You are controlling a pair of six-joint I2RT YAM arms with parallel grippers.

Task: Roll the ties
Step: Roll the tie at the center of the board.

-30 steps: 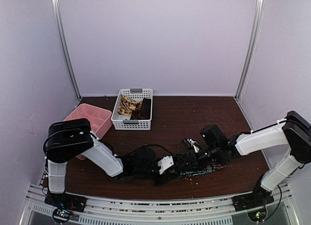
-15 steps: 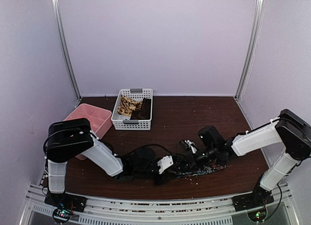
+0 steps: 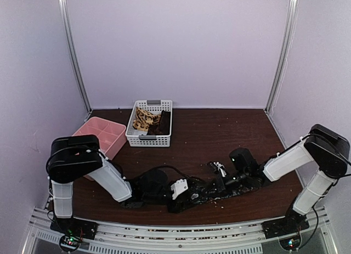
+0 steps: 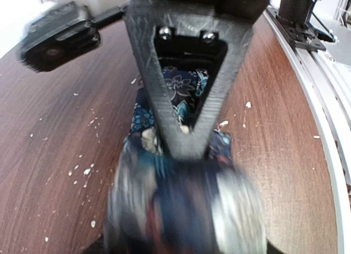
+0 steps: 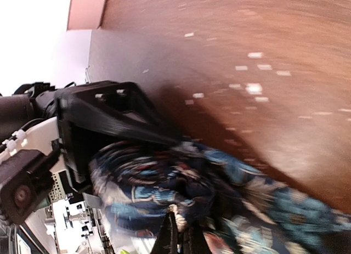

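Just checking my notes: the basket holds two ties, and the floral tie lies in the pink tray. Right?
Not quite. The floral tie lies on the table near the front, not in the pink tray; the top view shows it. The basket does hold two ties.

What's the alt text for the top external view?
The left arm and right arm meet low over a dark floral tie near the front of a brown table. Behind, a white basket holds a tan patterned tie and a dark brown tie; a pink tray sits left.
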